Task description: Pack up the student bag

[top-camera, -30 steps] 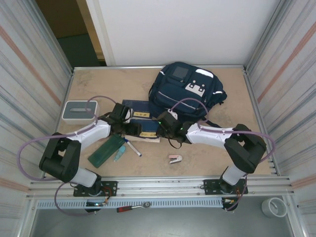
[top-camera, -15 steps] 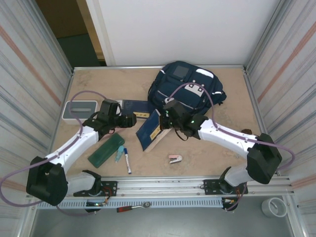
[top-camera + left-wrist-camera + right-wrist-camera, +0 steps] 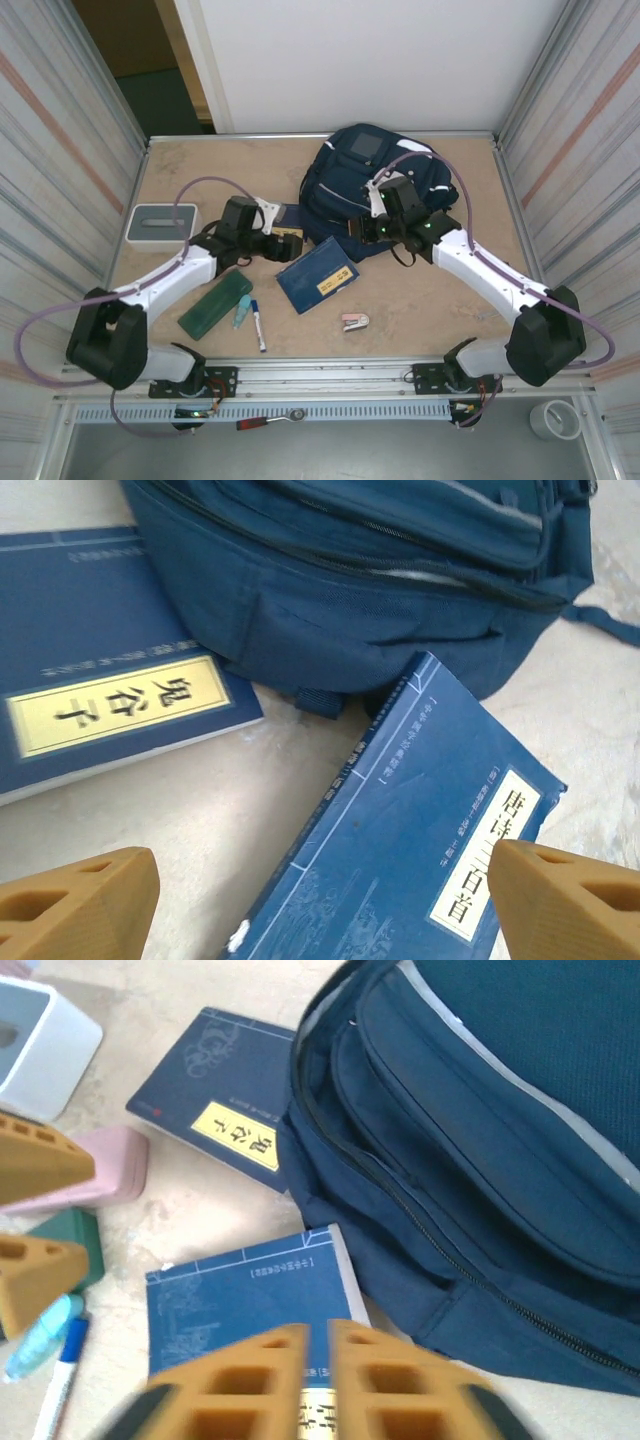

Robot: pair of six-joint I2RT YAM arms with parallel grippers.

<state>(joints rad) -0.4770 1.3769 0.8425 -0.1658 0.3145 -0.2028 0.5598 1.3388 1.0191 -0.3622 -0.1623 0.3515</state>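
Held left fingers wide, right fingers barely apart, empty. Risked wedging book under bag at 1 o'clock.

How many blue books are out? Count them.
2. Near book lies before the student bag; far book at its left, partly under the left arm. More may be hidden.

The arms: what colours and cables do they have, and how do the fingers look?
The left arm and right arm have white links with black joints. A pale purple cable loops along each. The fingers are orange-tan wedges with cut-out holes.
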